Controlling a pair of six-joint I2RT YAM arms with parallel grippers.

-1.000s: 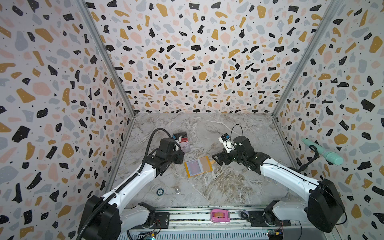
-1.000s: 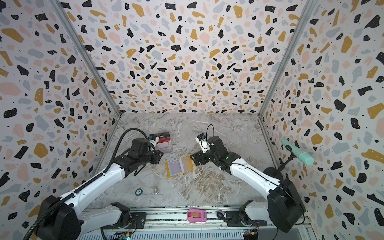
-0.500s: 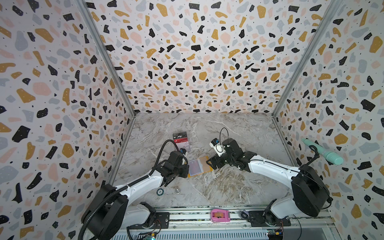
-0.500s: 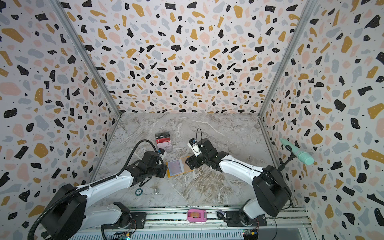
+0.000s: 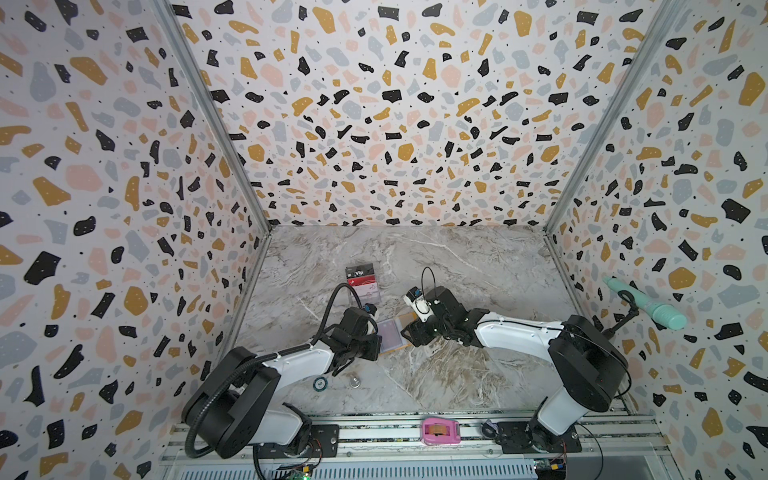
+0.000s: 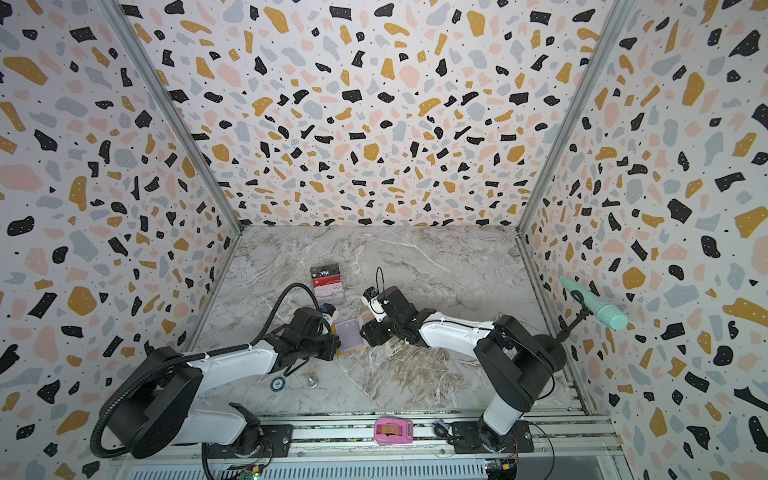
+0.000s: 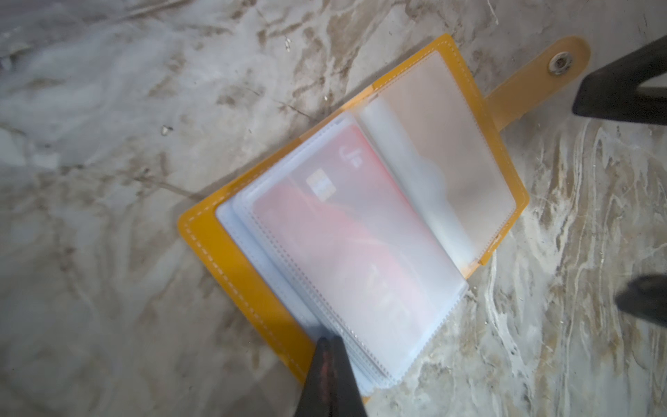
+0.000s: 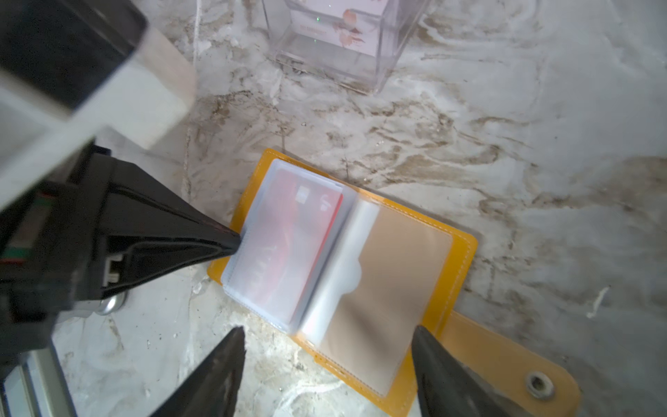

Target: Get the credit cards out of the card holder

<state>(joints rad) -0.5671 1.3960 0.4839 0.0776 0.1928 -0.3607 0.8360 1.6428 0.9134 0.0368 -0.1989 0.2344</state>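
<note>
Tape dispenser (image 5: 441,432) sits nearest me on the front rail, nothing to do with this job. Past it, the card holder (image 7: 231,260) lies open flat on the table (image 5: 478,374), between my two arms.

My left gripper (image 7: 328,343) has its jaws pressed together, tip down on the outer edge of the plastic sleeves (image 7: 288,274). I reckon it's pinning the stack, but I can't tell whether it's actually nipping a sleeve. My right gripper (image 8: 328,330) hangs spread just over one edge of the holder, holding nothing.

So I'd call this the pull-out step for the red card (image 7: 343,234) sitting in the top sleeve. Next move needs the right fingers to find that card's free edge, probably at the spine side, and slide it out with the left pinning the holder.

Lettering on that card is too blurred through the plastic to read. Farther back, a clear stand (image 8: 325,61) holds a dark card (image 5: 360,272) that reads "Vip" and a white flowery one (image 8: 335,18).
</note>
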